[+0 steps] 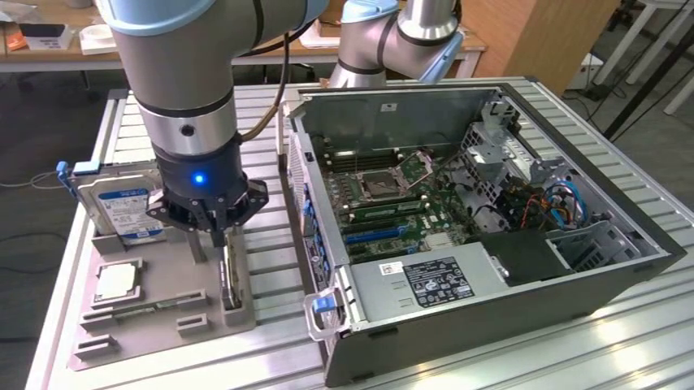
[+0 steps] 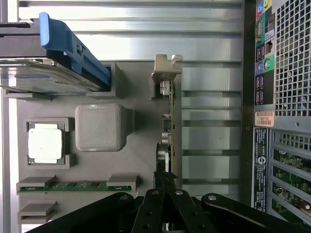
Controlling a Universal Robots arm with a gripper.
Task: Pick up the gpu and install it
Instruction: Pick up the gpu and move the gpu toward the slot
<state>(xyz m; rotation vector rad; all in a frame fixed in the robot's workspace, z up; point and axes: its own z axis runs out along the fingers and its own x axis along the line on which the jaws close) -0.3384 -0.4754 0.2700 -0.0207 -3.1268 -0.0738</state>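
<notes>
Your gpu (image 1: pixel 230 280) stands on edge in a slot of the grey tray (image 1: pixel 168 276), just beside the open case (image 1: pixel 456 349). That leaves its thin top edge facing up, where a pinch from above can reach it. The arm hangs vertical over the tray with the gripper (image 1: pixel 217 240) pointing straight down. Its fingers (image 2: pixel 156 194) are closed and empty over the card's top edge, and the card itself looks seated in the slot, not yet lifted.
</notes>
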